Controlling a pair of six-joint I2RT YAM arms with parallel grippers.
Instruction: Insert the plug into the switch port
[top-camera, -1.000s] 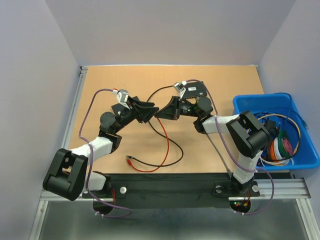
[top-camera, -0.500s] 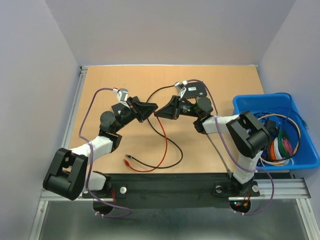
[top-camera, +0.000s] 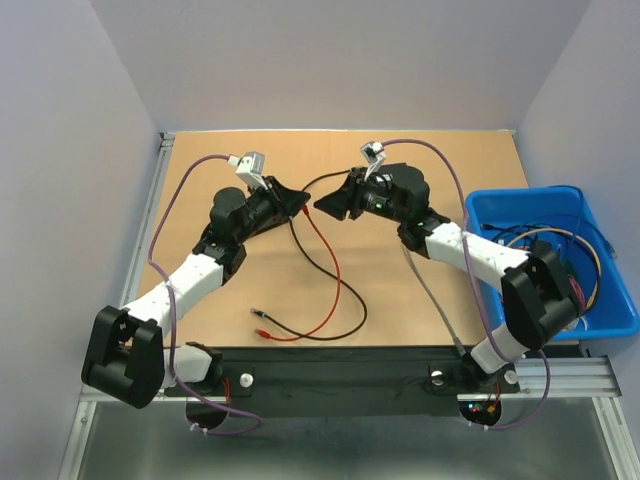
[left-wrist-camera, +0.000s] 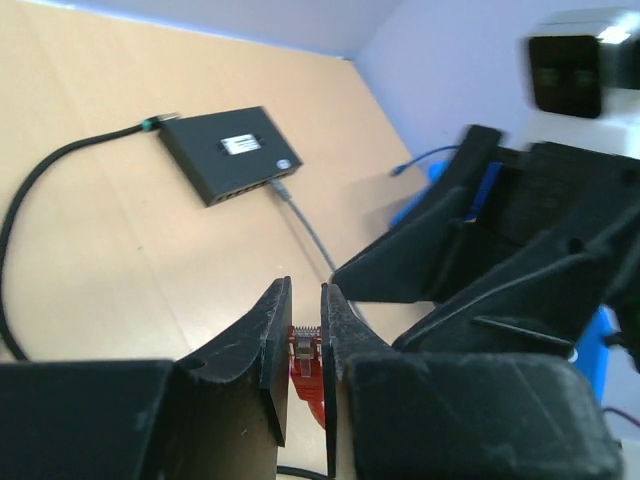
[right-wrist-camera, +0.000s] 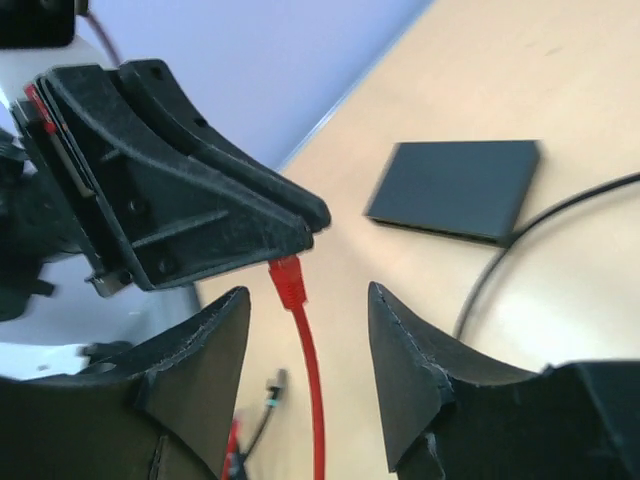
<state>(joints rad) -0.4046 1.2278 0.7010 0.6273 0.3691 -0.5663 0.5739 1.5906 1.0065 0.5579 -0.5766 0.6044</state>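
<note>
Low in the centre of the top view, on the tan table (top-camera: 200, 160): loose ends of a red cable (top-camera: 320, 240) and a black cable (top-camera: 362, 310), lying side by side. Further up, at mid-frame: left gripper (top-camera: 298, 203) and right gripper (top-camera: 322, 204), tip to tip and close together. At bottom centre of the left wrist view: left fingers (left-wrist-camera: 268, 335) pressed together on the red plug (left-wrist-camera: 305, 352), pinching it. In the right wrist view: right fingers (right-wrist-camera: 215, 340) spread apart, with the red plug poking out of the left gripper's tips and hanging between them, untouched. Beyond, flat on the table: black switch (left-wrist-camera: 230, 152), upper left in the left wrist view, and another black box, upper right in the right wrist one, well apart from the red plug. At the right edge of the top view: blue bin (top-camera: 600, 325) of coiled wires.
</note>
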